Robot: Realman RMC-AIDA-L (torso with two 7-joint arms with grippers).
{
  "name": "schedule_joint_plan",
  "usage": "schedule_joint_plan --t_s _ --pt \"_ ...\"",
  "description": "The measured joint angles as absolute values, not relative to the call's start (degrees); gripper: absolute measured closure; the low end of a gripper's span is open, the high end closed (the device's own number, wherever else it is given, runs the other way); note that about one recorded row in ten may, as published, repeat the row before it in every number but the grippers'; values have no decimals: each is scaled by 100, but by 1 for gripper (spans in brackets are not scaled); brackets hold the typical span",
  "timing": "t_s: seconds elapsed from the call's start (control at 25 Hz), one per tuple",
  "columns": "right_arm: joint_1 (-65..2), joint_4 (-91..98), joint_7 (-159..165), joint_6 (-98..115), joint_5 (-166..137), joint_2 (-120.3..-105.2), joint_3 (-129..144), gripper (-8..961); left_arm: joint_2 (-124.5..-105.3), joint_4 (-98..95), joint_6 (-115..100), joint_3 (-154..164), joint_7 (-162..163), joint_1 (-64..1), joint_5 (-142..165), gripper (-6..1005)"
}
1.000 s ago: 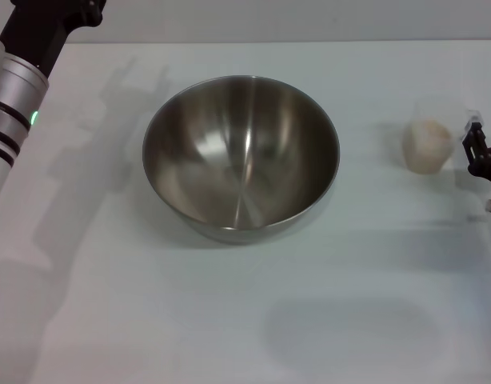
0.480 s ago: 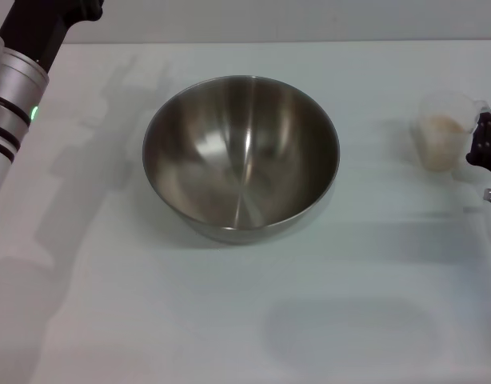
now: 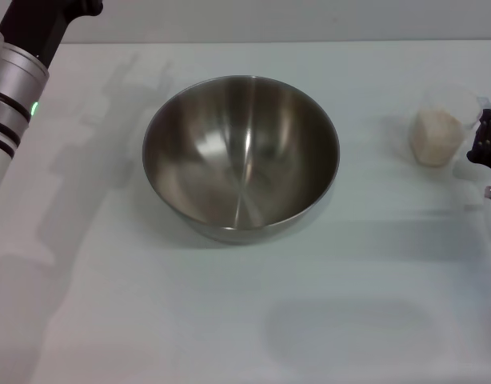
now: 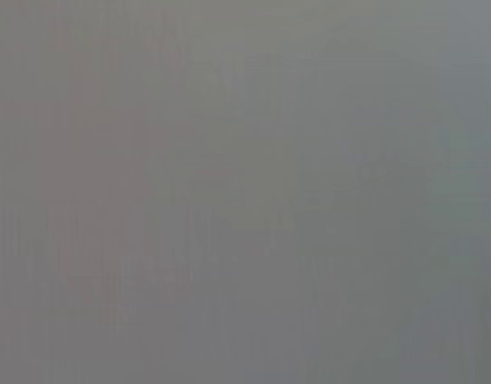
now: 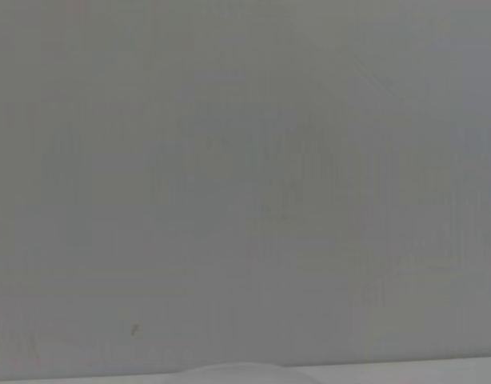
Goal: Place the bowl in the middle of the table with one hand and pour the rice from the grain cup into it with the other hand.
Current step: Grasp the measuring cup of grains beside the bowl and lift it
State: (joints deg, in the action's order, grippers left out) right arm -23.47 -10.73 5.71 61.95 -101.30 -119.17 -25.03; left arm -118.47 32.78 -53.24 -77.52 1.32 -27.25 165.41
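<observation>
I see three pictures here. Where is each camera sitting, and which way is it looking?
Head view: on the robot's head, looking down at the table with bowl and cup; left arm at far left, right gripper at the right edge.
Left wrist view: only blank grey; nothing of the robot shows.
Right wrist view: pale blank surface; no fingers.
Shared: nothing recognisable.

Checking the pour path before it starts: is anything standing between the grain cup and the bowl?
Nothing visible does. Only bare table lies between the grain cup and the bowl. The right gripper is beside the cup at the view's right edge; the left arm is parked at far left.
</observation>
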Motion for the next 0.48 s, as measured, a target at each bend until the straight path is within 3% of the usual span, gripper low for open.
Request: schedule_joint_plan --t_s 0.48 --pt "-2404 -1085 566 6440 -10149 -11925 -2498 945 -11830 3224 -5356 -7752 132 -2721 16541 409"
